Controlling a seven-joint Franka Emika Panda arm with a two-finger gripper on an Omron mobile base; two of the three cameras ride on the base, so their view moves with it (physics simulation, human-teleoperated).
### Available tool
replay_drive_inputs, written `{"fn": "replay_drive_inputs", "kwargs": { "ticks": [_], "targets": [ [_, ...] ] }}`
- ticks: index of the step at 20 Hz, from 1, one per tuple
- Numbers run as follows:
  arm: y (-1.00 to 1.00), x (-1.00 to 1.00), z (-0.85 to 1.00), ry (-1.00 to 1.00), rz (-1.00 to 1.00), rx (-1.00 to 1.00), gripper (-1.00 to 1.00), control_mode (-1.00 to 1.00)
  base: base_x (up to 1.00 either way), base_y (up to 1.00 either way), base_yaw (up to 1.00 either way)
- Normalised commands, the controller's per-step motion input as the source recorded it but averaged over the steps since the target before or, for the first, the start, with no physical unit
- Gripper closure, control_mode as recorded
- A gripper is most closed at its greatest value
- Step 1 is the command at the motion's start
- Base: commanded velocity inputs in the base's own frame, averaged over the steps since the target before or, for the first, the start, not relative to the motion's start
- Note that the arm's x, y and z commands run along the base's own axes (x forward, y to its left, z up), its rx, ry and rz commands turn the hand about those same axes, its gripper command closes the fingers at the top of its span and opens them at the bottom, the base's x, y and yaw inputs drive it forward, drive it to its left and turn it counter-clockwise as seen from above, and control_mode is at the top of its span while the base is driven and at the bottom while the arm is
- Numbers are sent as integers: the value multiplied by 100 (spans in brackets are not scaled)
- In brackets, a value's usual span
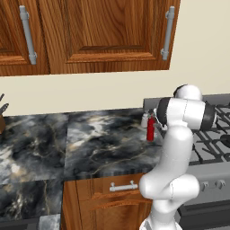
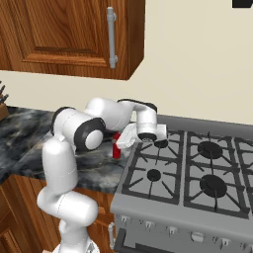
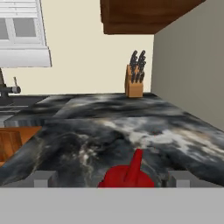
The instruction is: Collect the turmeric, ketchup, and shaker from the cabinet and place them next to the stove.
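Observation:
The ketchup, a red bottle with a pointed nozzle, stands upright on the marble counter just left of the stove. My gripper is over it, open. Its two fingertips stand wide on either side of the bottle, with a gap on each side. From the base cameras the ketchup is partly covered by my arm. A small pale shape sits against the bottle's left; I cannot tell whether it is the shaker. The turmeric is out of view; the cabinet is overhead.
A knife block stands far down the counter against the wall. Beyond it on the left is a sink faucet. Wooden cupboards with bar handles hang overhead. The cream wall runs close behind the bottle.

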Motion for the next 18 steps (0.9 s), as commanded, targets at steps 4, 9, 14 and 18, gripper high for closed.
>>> {"fn": "replay_drive_inputs", "kwargs": {
  "ticks": [4,9,14,18],
  "targets": [
    [0,-16,46,0,0,-4,-100,-100,0,0,0],
    [0,-32,49,0,0,-4,-100,-100,0,0,0],
    [0,-68,31,0,-2,-1,-100,-100,0,0,0],
    [0,-97,13,1,-6,0,-100,-100,0,0,0]
  ]
}}
